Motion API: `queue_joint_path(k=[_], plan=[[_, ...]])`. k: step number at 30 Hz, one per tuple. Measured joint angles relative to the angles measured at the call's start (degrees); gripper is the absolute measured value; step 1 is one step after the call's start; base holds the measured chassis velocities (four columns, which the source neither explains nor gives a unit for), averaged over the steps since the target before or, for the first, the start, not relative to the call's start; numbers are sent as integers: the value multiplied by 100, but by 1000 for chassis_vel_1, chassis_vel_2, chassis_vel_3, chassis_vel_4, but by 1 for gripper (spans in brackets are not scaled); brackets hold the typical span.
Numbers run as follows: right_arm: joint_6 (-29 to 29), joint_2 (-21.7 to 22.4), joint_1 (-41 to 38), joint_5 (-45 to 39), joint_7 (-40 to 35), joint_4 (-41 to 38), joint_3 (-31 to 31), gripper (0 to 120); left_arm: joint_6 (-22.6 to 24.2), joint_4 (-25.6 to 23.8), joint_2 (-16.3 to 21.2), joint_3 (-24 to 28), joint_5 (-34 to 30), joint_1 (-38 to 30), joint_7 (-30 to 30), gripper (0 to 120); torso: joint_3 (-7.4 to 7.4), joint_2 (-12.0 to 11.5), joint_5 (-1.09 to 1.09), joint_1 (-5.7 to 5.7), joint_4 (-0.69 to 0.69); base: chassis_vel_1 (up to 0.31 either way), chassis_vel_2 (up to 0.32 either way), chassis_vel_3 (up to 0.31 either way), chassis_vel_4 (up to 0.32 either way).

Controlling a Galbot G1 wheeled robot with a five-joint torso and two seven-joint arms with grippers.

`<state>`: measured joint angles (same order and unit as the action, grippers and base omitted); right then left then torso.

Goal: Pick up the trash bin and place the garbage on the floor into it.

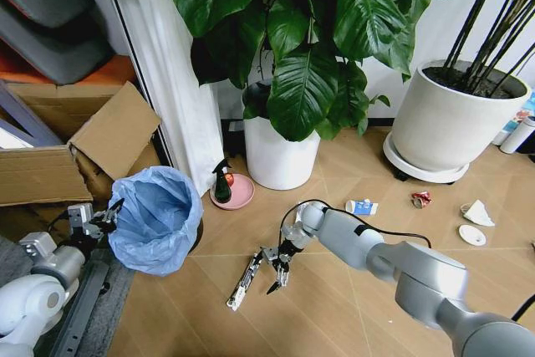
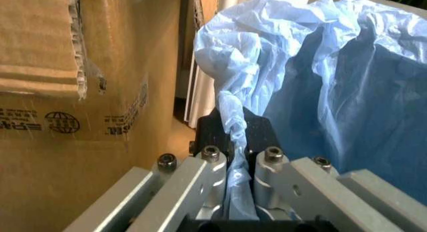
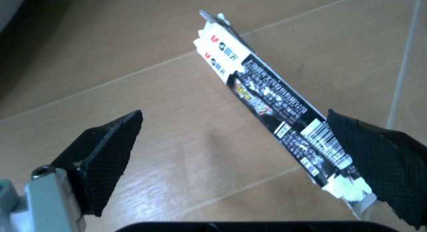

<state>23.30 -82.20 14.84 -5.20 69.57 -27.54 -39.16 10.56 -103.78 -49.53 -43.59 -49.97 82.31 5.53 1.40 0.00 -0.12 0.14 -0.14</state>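
Nearest the head camera, the right gripper (image 1: pixel 277 271) hangs low over the floor (image 1: pixel 351 307), its jaws spread wide. A long flat wrapper (image 1: pixel 244 279), black and white with a barcode, lies on the planks just beside it; in the right wrist view the wrapper (image 3: pixel 280 129) runs slantwise with its near end touching or just beside one black finger pad (image 3: pixel 383 162), while the other pad (image 3: pixel 107 157) stands well apart from it. The trash bin (image 1: pixel 156 216) sits left of that wrapper, close by a cardboard box (image 1: pixel 75 156). The left gripper (image 1: pixel 107 217) is at the bin's rim, jaws pressed together on a twisted fold of the light-blue bag (image 2: pixel 233 127). Right of the wrapper, farther off, lie a blue-white carton (image 1: pixel 361 206), a crushed red can (image 1: pixel 420 199), a crumpled white paper (image 1: pixel 477 213) and a white lid (image 1: pixel 472 235). A spray bottle (image 1: pixel 222 181) stands on a pink saucer (image 1: pixel 238 194) between the bin and a white plant pot (image 1: pixel 280 156).
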Motion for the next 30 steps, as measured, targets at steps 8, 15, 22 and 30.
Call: queue_joint_path(k=[8, 15, 22, 30], plan=[[76, -273, 96, 317, -432, 310, 137, 100, 0, -42, -8, 3, -11, -19, 0, 0, 0, 0, 0, 0, 0, 0, 0, 0, 0], [107, -400, 103, 423, -535, 457, 160, 100, 0, -67, -1, -2, -29, -23, 3, 0, 0, 0, 1, 0, 0, 0, 0, 0, 0], [109, -507, 80, 507, -600, 620, 127, 100, -2, -88, -12, -10, -60, -33, 5, 0, 0, 0, 1, 0, 0, 0, 0, 0, 0], [104, -630, 29, 578, -630, 762, 102, 100, -4, -94, -31, -18, -69, -44, 5, 0, 0, 0, 1, 0, 0, 0, 0, 0, 0]])
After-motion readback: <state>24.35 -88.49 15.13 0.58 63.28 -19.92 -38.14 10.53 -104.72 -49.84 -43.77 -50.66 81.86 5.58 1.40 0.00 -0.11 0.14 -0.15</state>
